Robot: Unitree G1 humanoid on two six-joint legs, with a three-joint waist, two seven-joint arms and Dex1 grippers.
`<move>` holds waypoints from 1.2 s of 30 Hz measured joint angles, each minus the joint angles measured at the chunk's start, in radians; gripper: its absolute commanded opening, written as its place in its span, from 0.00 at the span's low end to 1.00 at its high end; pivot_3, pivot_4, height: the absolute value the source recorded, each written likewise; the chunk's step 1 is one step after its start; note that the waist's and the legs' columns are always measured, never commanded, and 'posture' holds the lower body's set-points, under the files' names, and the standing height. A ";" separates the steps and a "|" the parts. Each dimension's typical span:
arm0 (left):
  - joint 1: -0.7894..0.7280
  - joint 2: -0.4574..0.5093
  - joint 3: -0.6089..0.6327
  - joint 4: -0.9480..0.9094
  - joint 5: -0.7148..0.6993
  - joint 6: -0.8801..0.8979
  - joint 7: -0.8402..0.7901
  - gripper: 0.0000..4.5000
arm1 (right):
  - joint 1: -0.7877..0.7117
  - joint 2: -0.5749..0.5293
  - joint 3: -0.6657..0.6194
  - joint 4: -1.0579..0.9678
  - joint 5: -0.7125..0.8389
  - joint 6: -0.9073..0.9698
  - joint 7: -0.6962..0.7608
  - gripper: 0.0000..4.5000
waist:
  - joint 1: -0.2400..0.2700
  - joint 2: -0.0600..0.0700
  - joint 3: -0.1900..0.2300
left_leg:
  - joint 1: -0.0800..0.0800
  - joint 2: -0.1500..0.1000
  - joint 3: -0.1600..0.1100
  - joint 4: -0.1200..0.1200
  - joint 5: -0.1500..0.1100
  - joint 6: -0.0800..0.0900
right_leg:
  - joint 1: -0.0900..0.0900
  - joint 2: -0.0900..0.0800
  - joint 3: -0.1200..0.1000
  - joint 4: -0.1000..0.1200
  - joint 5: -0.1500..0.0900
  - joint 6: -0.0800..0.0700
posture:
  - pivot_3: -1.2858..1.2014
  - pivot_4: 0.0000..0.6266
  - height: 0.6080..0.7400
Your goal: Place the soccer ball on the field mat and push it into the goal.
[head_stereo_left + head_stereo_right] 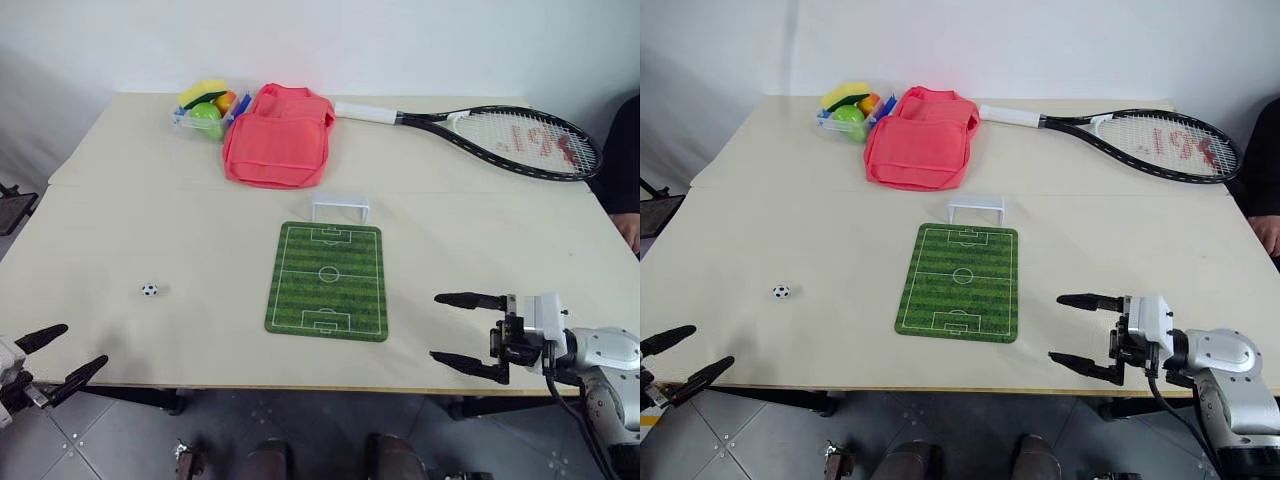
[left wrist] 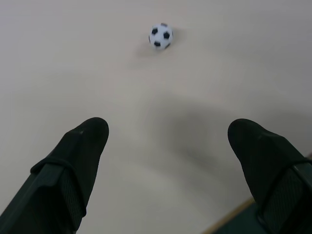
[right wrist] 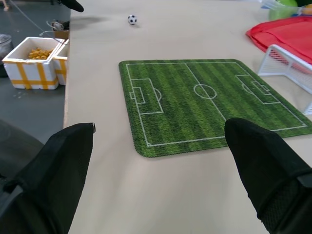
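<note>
The tiny black-and-white soccer ball (image 1: 149, 289) lies on the bare table, well left of the field mat (image 1: 328, 279). The striped green mat sits mid-table with the white goal (image 1: 340, 206) at its far short edge. My left gripper (image 1: 62, 355) hovers open at the table's near left edge, a short way in front of the ball (image 2: 161, 36), fingers spread and empty. At the near right edge my right gripper (image 1: 452, 330) is open and empty, pointing left toward the mat (image 3: 204, 100).
A red cloth bag (image 1: 280, 135) lies behind the goal, with a clear tub of colourful toys (image 1: 208, 108) to its left. A tennis racket (image 1: 500, 135) lies at the back right. White foam boxes (image 3: 36, 61) stand on the floor beside the table.
</note>
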 measured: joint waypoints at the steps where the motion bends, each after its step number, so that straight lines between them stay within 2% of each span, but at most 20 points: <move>1: 0.003 0.000 0.004 0.000 -0.001 0.005 0.000 0.99 | -0.007 0.001 0.008 -0.001 0.000 0.000 0.001 1.00 | 0.000 0.000 0.000 | 0.000 0.000 0.000 0.000 0.000 0.000 | 0.000 0.000 0.000 0.000 0.000 0.000 | 0.52 0.24 1.00; 5: 0.012 -0.016 0.030 -0.010 -0.043 0.045 -0.004 0.99 | -0.021 0.014 0.018 -0.030 0.016 0.021 0.001 1.00 | 0.000 0.000 0.000 | 0.000 0.000 0.000 0.000 -0.001 0.000 | 0.000 0.000 0.000 0.000 0.000 0.000 | 0.52 0.24 1.00; 12: -0.008 -0.075 0.092 -0.006 -0.158 0.120 -0.033 0.99 | -0.060 0.187 0.046 -0.176 0.155 0.042 -0.047 1.00 | 0.000 0.000 0.000 | 0.000 0.002 0.000 0.000 -0.001 0.000 | 0.000 0.002 0.001 0.000 0.000 0.000 | 0.52 0.24 1.00; 15: -0.010 -0.109 0.089 0.004 -0.155 0.098 -0.037 0.99 | -0.061 0.201 0.054 -0.207 0.170 0.046 -0.056 1.00 | 0.000 0.000 0.000 | 0.000 0.002 0.001 0.001 -0.002 0.000 | 0.000 0.002 0.001 0.000 0.000 0.000 | 0.52 0.24 1.00; 20: -0.072 -0.146 0.033 0.006 -0.153 0.108 -0.025 0.99 | -0.078 0.200 0.056 -0.175 0.157 0.030 -0.028 1.00 | 0.009 -0.001 -0.001 | 0.000 0.002 0.001 0.002 -0.002 0.000 | 0.000 0.002 0.001 0.001 0.000 0.000 | 0.52 0.24 1.00; 29: -0.295 -0.148 -0.127 -0.036 -0.098 0.171 0.073 0.99 | -0.068 0.185 0.036 -0.065 0.102 -0.033 0.014 1.00 | 0.013 -0.001 -0.001 | 0.001 0.002 0.002 0.002 -0.002 0.000 | -0.001 0.002 0.002 0.001 0.000 -0.001 | 0.52 0.24 1.00; 36: -0.467 -0.147 -0.216 0.171 -0.005 0.173 0.115 0.99 | -0.024 0.148 -0.031 0.008 0.072 -0.075 0.012 1.00 | 0.013 -0.002 -0.001 | 0.001 0.001 0.003 0.002 -0.002 0.000 | 0.000 0.002 0.002 0.001 0.000 0.000 | 0.52 0.24 1.00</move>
